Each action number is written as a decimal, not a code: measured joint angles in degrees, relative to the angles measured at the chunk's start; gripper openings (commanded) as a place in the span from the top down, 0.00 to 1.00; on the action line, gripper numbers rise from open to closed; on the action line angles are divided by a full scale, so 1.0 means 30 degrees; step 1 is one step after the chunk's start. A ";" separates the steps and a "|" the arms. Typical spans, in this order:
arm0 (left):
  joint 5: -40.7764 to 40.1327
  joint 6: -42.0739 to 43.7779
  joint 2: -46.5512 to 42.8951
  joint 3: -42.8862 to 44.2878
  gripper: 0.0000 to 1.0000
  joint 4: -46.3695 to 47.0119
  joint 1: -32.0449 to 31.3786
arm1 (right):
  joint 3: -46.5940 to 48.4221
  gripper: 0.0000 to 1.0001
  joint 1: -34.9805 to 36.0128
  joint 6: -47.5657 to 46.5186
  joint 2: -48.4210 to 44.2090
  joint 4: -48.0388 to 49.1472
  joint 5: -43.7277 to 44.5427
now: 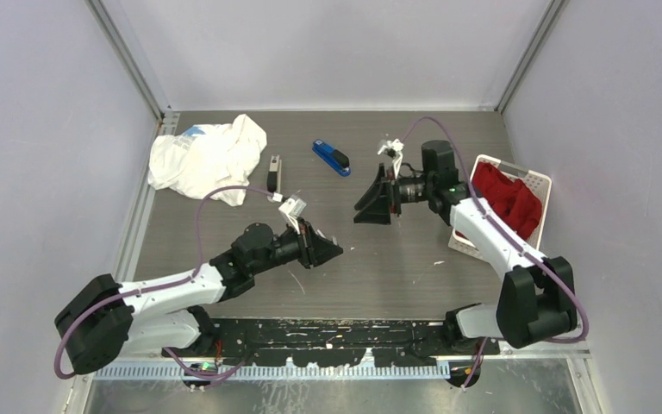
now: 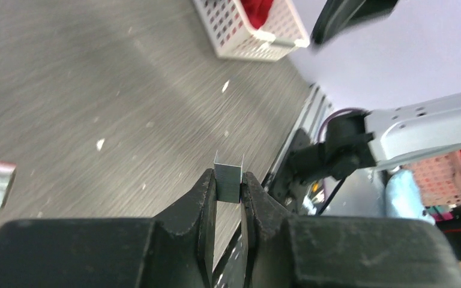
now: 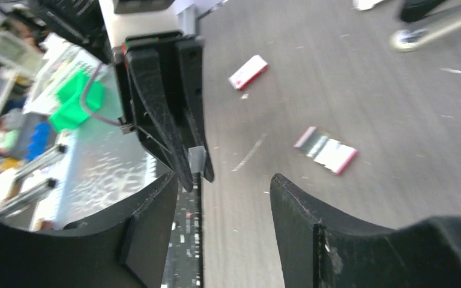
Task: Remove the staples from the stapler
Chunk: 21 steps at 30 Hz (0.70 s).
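My left gripper (image 2: 228,181) is shut on a short silvery strip of staples (image 2: 228,169) and holds it above the table; it also shows in the top view (image 1: 334,250). In the right wrist view the strip (image 3: 196,159) sits at the tips of the left gripper's fingers (image 3: 180,120). My right gripper (image 3: 225,180) is open and empty, and in the top view (image 1: 371,205) it faces the left gripper across a small gap. A blue stapler (image 1: 331,158) lies at the back of the table, away from both grippers.
A narrow black-and-silver object (image 1: 273,173) lies beside a crumpled white cloth (image 1: 207,159) at the back left. A white basket (image 1: 539,185) with red cloth stands at the right. A red-and-white box (image 3: 249,72) and a pink-edged tray (image 3: 326,150) lie on the table.
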 measured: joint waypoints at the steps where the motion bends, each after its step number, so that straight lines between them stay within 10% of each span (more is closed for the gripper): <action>1: 0.0000 0.0364 -0.0262 0.0102 0.98 -0.1246 0.0000 | 0.0233 0.37 -0.0415 -0.0568 -0.0255 -0.0576 0.0444; 8: -0.0699 0.2987 -0.0831 0.3111 0.99 -1.0841 0.0000 | 0.0444 0.37 -0.3104 -0.1858 -0.1953 -0.1829 0.2994; 21: -0.3395 0.6142 0.5668 0.9238 0.98 -1.9475 -0.2339 | 0.0437 0.37 -0.4925 -0.1668 -0.2484 -0.1741 0.4707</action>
